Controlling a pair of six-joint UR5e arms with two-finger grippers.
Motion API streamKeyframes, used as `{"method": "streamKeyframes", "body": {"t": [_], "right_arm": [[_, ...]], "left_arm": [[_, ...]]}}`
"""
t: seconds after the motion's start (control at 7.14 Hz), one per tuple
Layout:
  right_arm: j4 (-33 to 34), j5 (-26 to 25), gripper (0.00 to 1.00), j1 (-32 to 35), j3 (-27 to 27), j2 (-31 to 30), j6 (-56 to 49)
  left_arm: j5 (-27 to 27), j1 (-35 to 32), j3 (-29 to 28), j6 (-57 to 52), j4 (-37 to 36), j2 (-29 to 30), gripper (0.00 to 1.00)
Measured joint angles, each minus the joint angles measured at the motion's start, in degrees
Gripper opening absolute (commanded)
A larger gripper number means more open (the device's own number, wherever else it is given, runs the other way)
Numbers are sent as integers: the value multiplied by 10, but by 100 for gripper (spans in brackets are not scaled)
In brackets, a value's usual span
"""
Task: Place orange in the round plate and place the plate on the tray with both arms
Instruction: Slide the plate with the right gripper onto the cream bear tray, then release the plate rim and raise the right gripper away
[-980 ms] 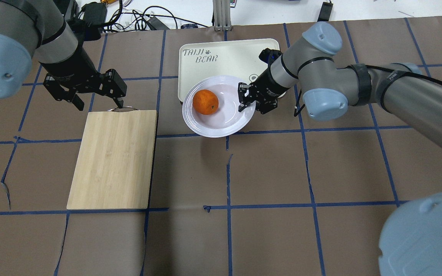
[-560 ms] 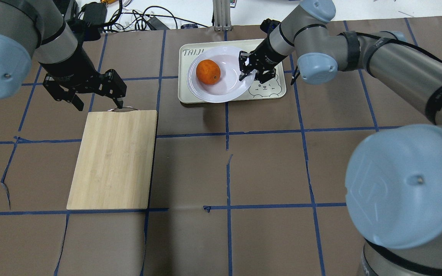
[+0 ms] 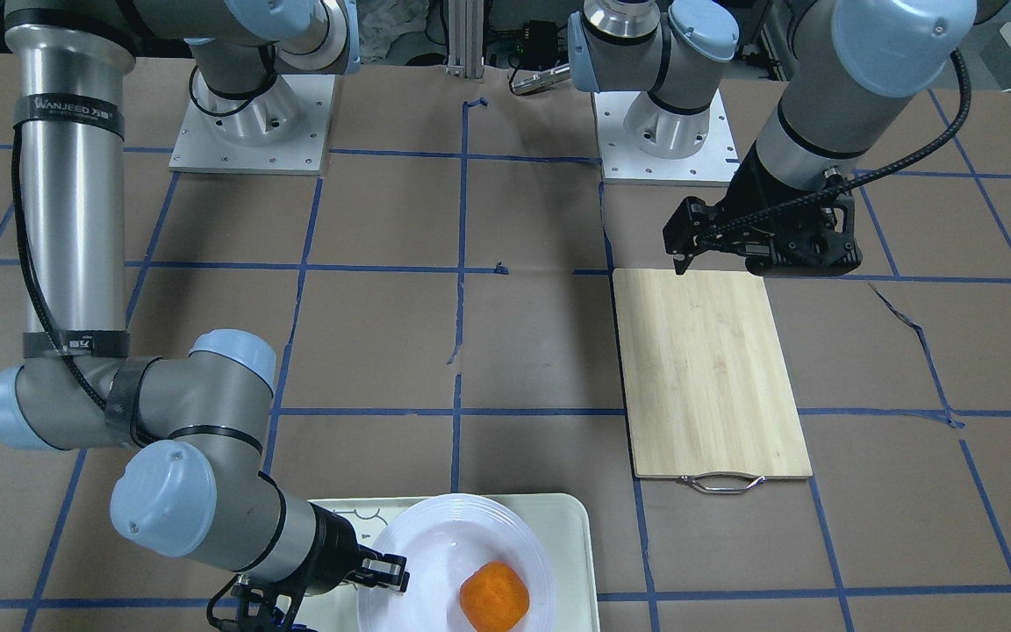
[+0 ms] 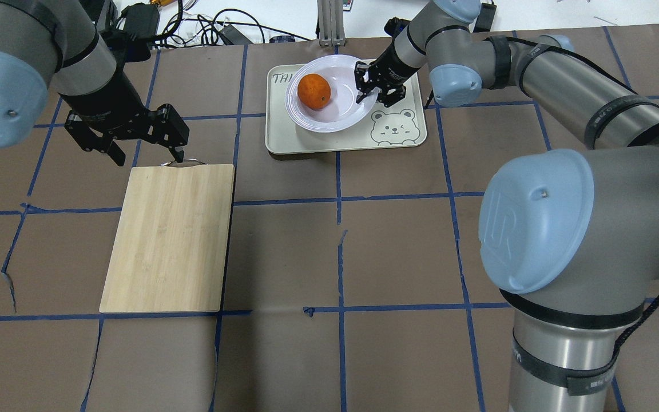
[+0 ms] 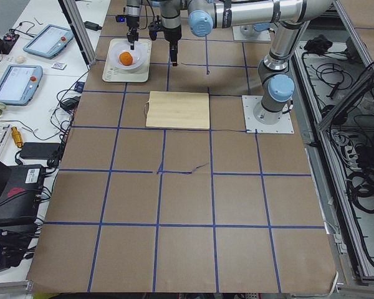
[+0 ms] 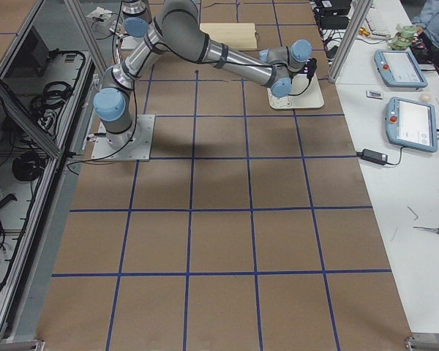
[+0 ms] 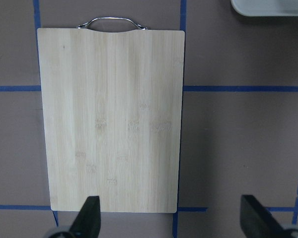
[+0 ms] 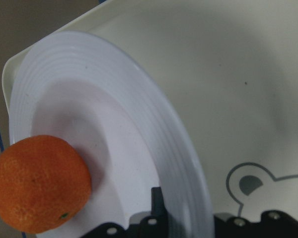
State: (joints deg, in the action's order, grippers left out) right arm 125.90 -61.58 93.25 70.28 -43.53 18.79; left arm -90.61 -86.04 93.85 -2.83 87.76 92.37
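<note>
The orange [image 4: 314,91] lies in the white round plate [image 4: 341,117]. My right gripper [image 4: 370,86] is shut on the plate's right rim and holds it over the far left part of the pale tray [image 4: 404,137] with the bear face. I cannot tell whether the plate touches the tray. The front-facing view shows the orange [image 3: 494,597], the plate [image 3: 453,527] and the right gripper [image 3: 387,570] at the bottom edge. In the right wrist view the orange [image 8: 39,183] sits low left in the plate [image 8: 114,129]. My left gripper [image 4: 146,153] hangs open, holding nothing, high above the cutting board.
A bamboo cutting board [image 4: 169,237] with a metal handle [image 4: 183,162] lies on the left of the brown, blue-taped table. Cables and power bricks [image 4: 192,26] lie beyond the table's far edge. The left wrist view looks down on the board [image 7: 111,119].
My right gripper has carried the plate with the orange from the table in front of the tray away from me, over the tray. The left arm has not moved.
</note>
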Motion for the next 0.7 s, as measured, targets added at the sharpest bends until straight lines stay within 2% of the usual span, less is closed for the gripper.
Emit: {"method": "streamKeyframes", "body": {"t": [0.14,0.28,0.7], "right_arm": [[0,-8,100,0,-1,1,15],[-1,-17,100,-1,-4,0,27],[-9,-139,100,-2,-19,-28,-30]], "left_arm": [[0,0,1,0,0,0,100],[0,0,1,-1,0,0,100],[0,0,1,-1,0,0,100]]}}
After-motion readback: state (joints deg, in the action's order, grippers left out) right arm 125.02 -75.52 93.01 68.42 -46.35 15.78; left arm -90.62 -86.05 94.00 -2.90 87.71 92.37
